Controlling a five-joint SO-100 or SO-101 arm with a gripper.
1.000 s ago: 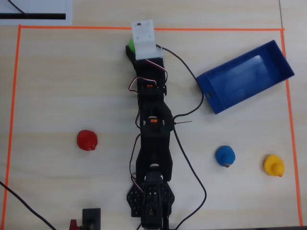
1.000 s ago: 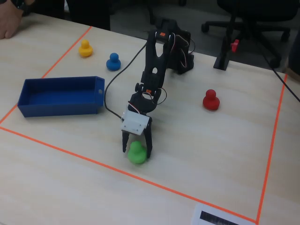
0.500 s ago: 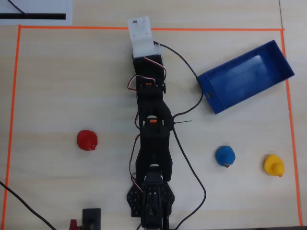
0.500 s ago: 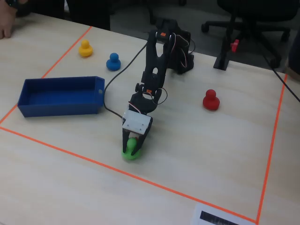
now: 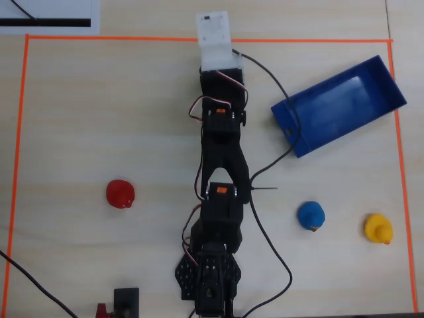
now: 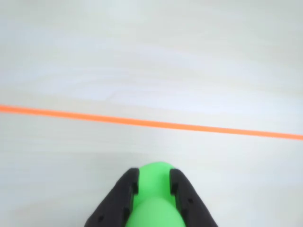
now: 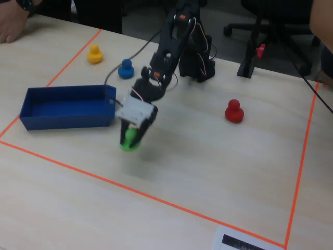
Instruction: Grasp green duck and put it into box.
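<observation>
Since the earlier frames the arm has swung with the green duck (image 7: 129, 139) pinched in the gripper (image 7: 131, 138), and in the fixed view it now hangs just right of the box (image 7: 36, 119), apparently lifted a little clear of the table (image 7: 218, 172), where before it sat on the wood further right, nearer the orange tape line (image 7: 156, 198). The overhead view shows the same shift: the white wrist block (image 5: 214, 38) has moved right toward the blue tray (image 5: 318, 136) and hides the duck completely. In the wrist view the two black fingers (image 6: 124, 198) press against the duck's sides (image 6: 152, 191), so the claw is closed on it, with the tape line (image 6: 151, 124) crossing the bare table beyond. The grasp looks done and the carry is under way; what is left, by my judgement, is a further swing over the near wall of the box and a release. The duck looks bright lime green, smooth and rounded; its beak cannot be seen here. The red duck (image 7: 234, 111), blue duck (image 7: 125, 68) and yellow duck (image 7: 94, 53) sit well apart from it.
</observation>
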